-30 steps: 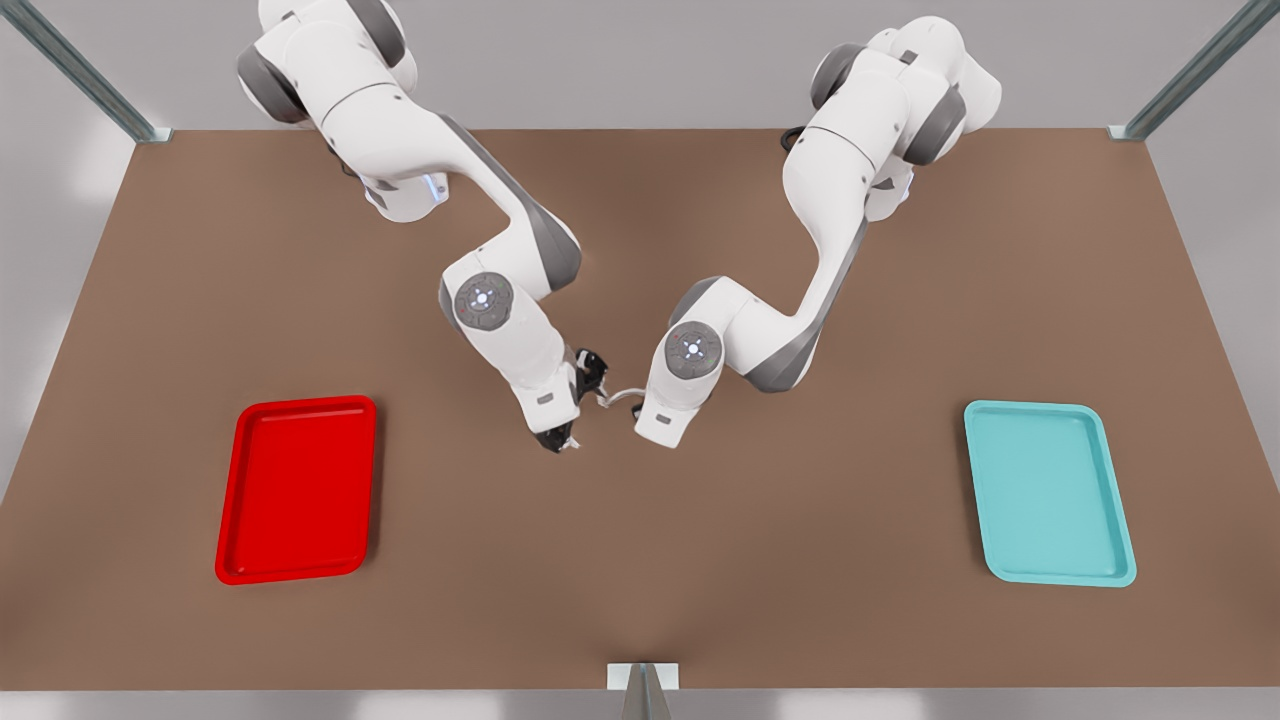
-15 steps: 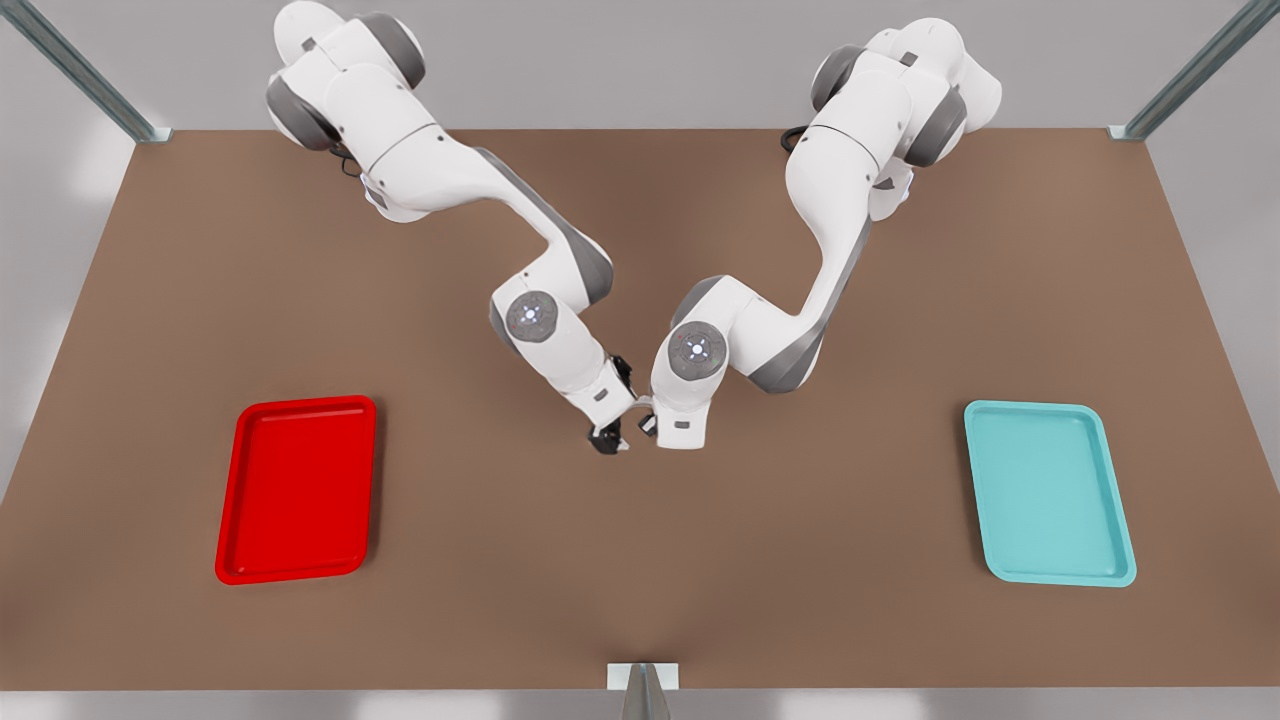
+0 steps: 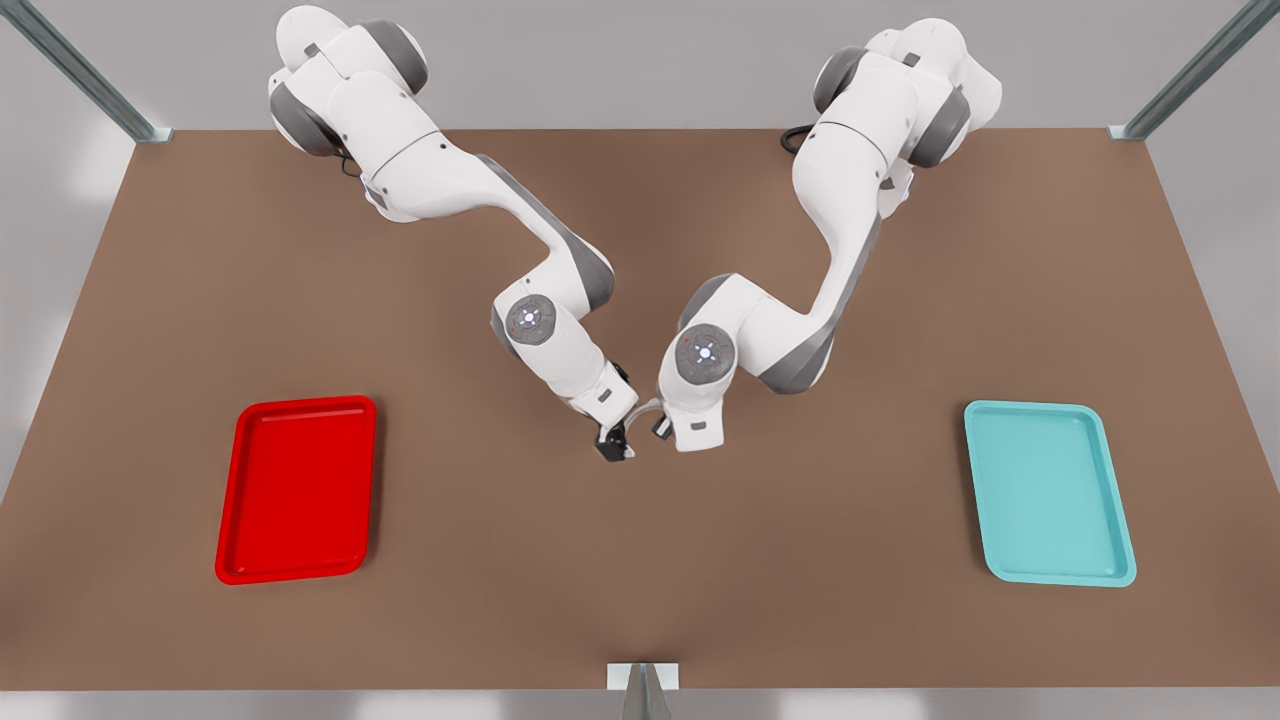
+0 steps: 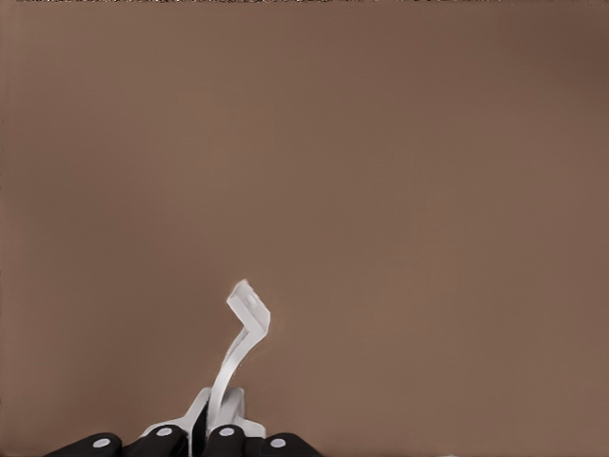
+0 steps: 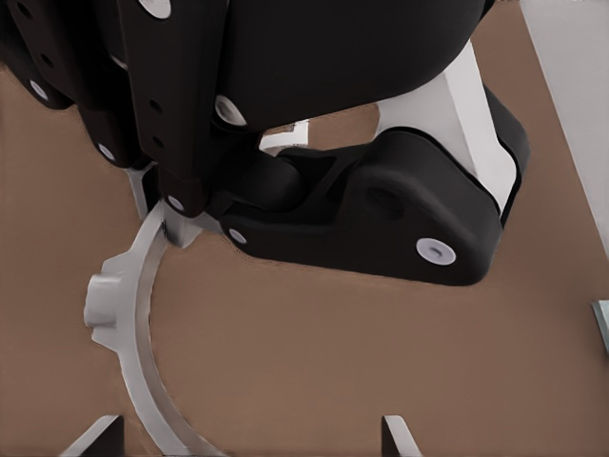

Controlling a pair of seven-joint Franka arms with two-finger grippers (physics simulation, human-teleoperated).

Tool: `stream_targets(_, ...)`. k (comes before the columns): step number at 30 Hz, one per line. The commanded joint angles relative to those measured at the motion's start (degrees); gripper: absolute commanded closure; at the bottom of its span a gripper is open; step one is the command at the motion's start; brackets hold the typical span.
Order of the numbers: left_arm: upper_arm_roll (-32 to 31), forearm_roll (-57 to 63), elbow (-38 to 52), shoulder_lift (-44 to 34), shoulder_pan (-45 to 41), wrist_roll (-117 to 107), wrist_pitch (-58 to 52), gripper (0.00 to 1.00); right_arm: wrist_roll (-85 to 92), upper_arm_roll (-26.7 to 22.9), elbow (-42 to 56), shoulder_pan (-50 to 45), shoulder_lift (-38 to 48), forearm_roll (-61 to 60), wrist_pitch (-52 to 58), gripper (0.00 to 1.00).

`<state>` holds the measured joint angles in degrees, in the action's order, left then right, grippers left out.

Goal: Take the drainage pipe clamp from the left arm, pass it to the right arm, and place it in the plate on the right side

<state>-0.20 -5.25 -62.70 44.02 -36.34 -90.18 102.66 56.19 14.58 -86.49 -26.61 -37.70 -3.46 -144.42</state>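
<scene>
The left pincer [image 4: 217, 440] sits at the lower edge of the left wrist view, its two black fingers [image 4: 162, 442] drawn together with pale screw heads showing on their tops. Between them they pinch one end of the drainage pipe clamp [image 4: 238, 347], a thin white strap. From the grip the strap rises away from the pincer in a gentle curve, then kinks into a short flat tab at its free end, which touches nothing. The wider white parts just at the grip are the pincer's own fingertips. Behind it lies the plain brown surface [image 4: 400, 190], evenly lit and bare around the clamp.
</scene>
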Motion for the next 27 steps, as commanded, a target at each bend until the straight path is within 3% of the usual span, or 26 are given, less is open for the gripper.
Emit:
stream_targets(1, -0.1, 0.1, 0.1, -0.2, 0.0, -6.9, -1.7, 0.79, 6.6, 0.0, 0.2, 0.0, -0.3, 0.0, -0.2, 0.00)
stream_targets(10, -0.2, -0.2, 1.0, -0.2, 0.0, -7.0, -1.5, 0.79, 5.9, 0.0, 2.9, -1.7, -2.9, 0.0, -0.3, 0.01)
stream_targets(11, -0.2, -0.2, 1.0, -0.2, 0.0, -7.0, -1.4, 0.79, 6.0, -0.1, 2.9, -1.6, -2.9, 0.0, -0.3, 0.08)
stream_targets(13, -0.2, -0.2, 1.0, -0.1, 0.0, -7.0, -1.4, 0.79, 6.4, -0.1, 2.9, -1.6, -2.9, 0.0, -0.3, 0.38)
stream_targets(15, -0.2, -0.3, 1.1, -0.1, 0.0, -7.1, -1.4, 0.79, 6.4, -0.1, 2.9, -1.6, -2.9, 0.0, -0.3, 0.78)
stream_targets(17, -0.2, -0.3, 1.1, -0.2, 0.0, -7.1, -1.4, 0.79, 6.4, -0.1, 2.9, -1.6, -2.9, 0.0, -0.3, 0.79)
stream_targets(18, -0.2, -0.3, 1.1, -0.2, 0.0, -6.9, -1.6, 0.34, 6.5, -0.1, 2.9, -1.6, -2.9, 0.2, -0.3, 0.79)
stream_targets(19, -0.2, 0.3, 1.1, -0.2, -0.3, -6.9, -2.8, 0.00, 6.5, -0.1, 2.8, -1.6, -2.9, 1.9, -0.2, 0.79)
stream_targets(27, 0.0, 0.2, 2.1, -0.1, 0.1, -6.8, -4.7, 0.00, 6.5, -0.1, 2.8, -1.4, -3.3, 1.9, -0.2, 0.79)
